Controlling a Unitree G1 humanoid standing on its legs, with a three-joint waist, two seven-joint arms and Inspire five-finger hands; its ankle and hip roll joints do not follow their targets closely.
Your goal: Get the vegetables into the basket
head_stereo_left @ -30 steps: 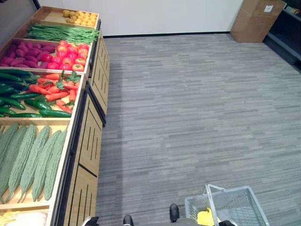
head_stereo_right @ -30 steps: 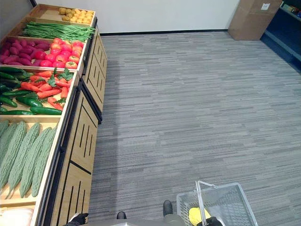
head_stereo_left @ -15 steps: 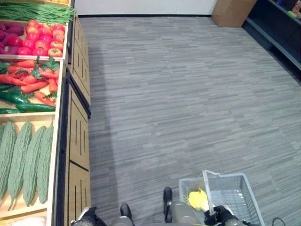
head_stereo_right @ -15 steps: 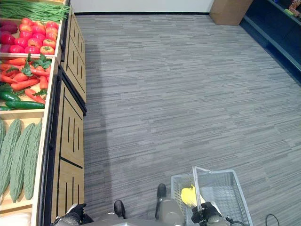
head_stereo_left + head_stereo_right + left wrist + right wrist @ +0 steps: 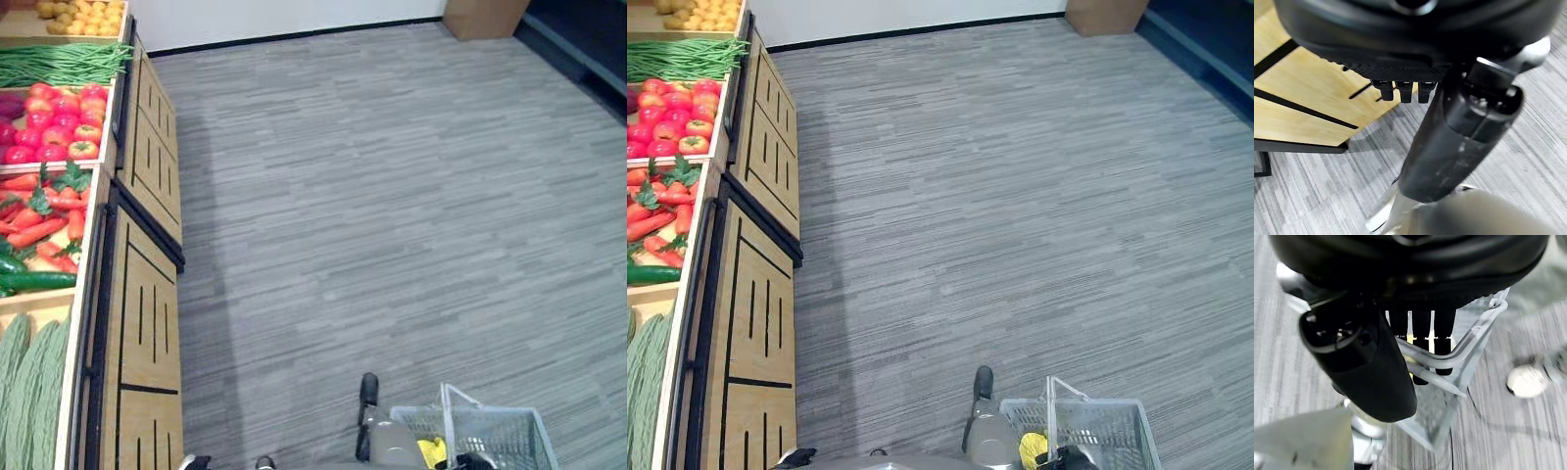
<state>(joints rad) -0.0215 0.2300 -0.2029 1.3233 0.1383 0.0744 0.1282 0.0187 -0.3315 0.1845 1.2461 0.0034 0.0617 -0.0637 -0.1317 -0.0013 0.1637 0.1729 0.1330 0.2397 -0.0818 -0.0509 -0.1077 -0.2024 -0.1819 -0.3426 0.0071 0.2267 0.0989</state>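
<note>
Item: wire basket (image 5: 1107, 431), low on your right side, hanging from its handle (image 5: 1459, 350) in the right robot hand (image 5: 1422, 340), whose fingers curl round the bar. One yellow item (image 5: 1033, 448) lies inside; you cannot tell what it is.

Item: left robot hand (image 5: 1400, 90), hanging free beside the wooden cabinet front (image 5: 1308, 93), fingers open, holding nothing.

Item: vegetables, all on the display stand (image 5: 147, 294) along your left. From nearest to farthest: pale green bitter gourds (image 5: 29, 392), cucumbers (image 5: 34, 281), carrots (image 5: 44, 211), tomatoes (image 5: 59, 122), green beans (image 5: 59, 64), small yellow produce (image 5: 83, 12).

Relation to note: the produce lies to your left, well apart from the basket on your right. The empty left robot hand is the nearer one. The gourds, cucumbers and beans differ in long axis, so judge your grasp bin by bin.
</note>
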